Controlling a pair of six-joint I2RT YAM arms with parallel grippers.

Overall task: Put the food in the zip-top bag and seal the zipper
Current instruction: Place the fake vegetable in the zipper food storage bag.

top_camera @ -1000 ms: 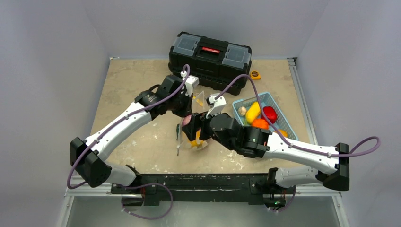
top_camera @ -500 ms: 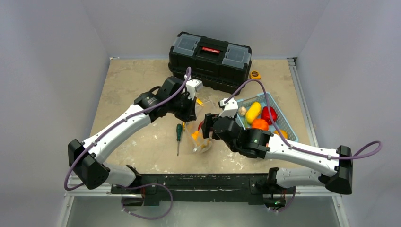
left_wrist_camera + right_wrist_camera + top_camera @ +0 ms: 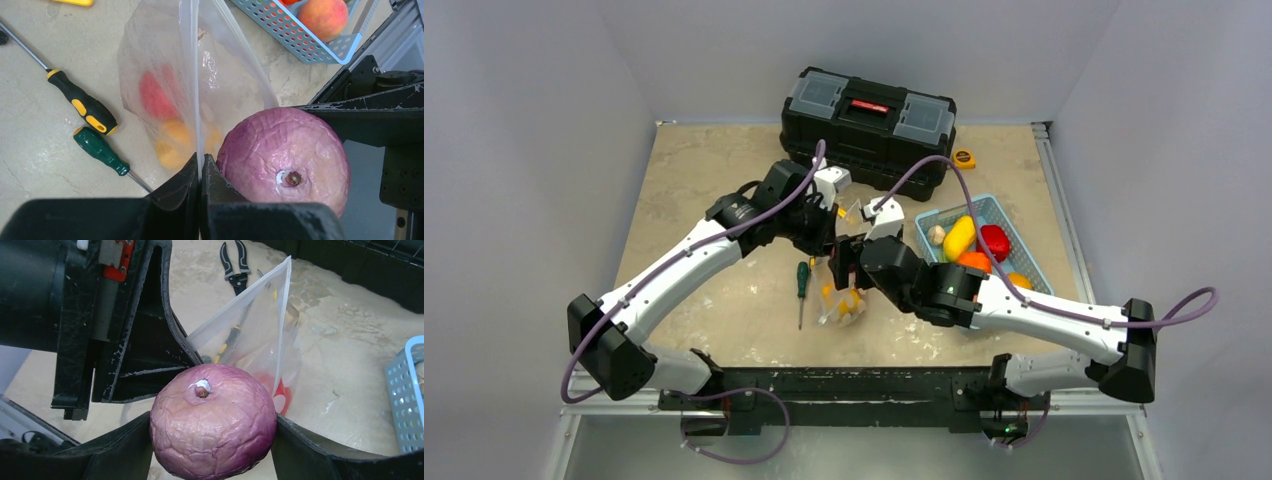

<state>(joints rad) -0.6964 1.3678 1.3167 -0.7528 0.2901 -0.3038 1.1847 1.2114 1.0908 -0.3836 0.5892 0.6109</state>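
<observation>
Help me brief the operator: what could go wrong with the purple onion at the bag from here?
The purple onion in the right pincer looks wide against the narrow mouth of the zip-top bag; it may catch the rim and drop outside. The left pincer pinches just a thin edge; pushing could tug the bag free.

plain grey walls (image 3: 544, 80) close around my beige, marbled tabletop (image 3: 694, 170), evenly lit, metal rail (image 3: 1056, 200) on its right.

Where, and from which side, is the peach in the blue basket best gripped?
Across the round middle of the peach, jaws coming straight down from above: it sits in a corner of the basket, and the walls probably block any sideways approach.
</observation>
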